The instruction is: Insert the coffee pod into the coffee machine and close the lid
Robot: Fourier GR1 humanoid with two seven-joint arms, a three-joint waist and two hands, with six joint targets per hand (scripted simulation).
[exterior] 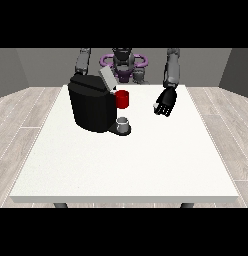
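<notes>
The black coffee machine (91, 107) stands on the left half of the white table (146, 165). Its grey lid (107, 77) is tilted up and open. A red pod holder (122, 99) juts from the machine's front, over a small grey cup (124, 124) on the base. The hand at the view's right (166, 103) hangs over the table to the right of the machine, with its fingers around the small whitish coffee pod. The arm at the view's left (83, 61) goes down behind the machine, which hides its hand.
The table's front edge (126, 199) is near the camera. A wooden floor surrounds the table.
</notes>
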